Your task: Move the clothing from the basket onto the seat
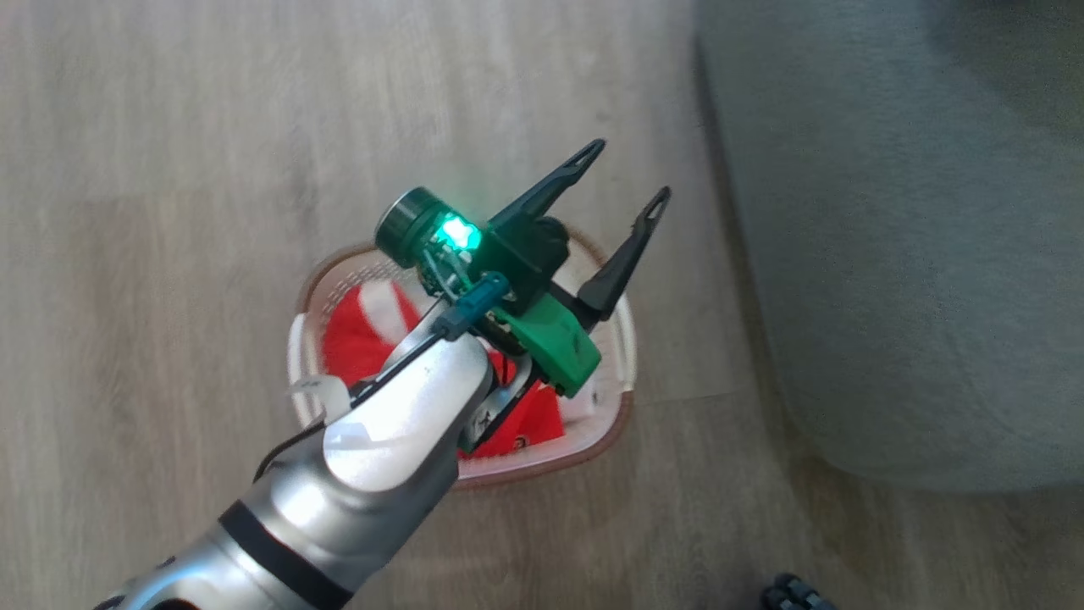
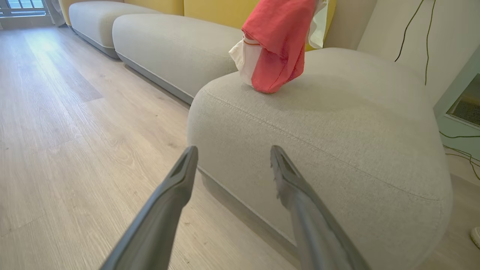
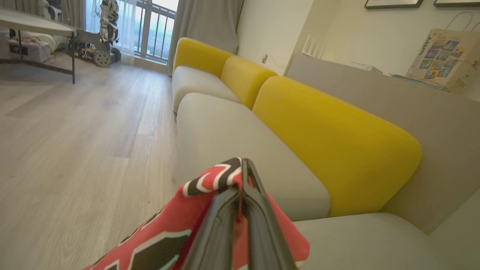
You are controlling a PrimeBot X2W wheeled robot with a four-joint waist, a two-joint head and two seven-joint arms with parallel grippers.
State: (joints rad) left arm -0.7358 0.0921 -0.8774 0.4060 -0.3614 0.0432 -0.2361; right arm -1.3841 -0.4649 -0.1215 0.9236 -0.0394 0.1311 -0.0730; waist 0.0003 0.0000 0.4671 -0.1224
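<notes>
The basket stands on the wood floor with a red garment with white trim lying inside it. My left gripper hovers above the basket, open and empty, fingers pointing toward the seat. In the left wrist view its open fingers frame the seat's rounded front edge. There a red-and-white garment hangs from above, its lower end touching the cushion. My right gripper is shut on the red jersey with black and white lettering, held over the sofa.
Grey seat cushions with yellow backs run along the wall. Cables hang right of the seat. A table and a wheeled machine stand far off by the window. A dark object sits at the head view's bottom edge.
</notes>
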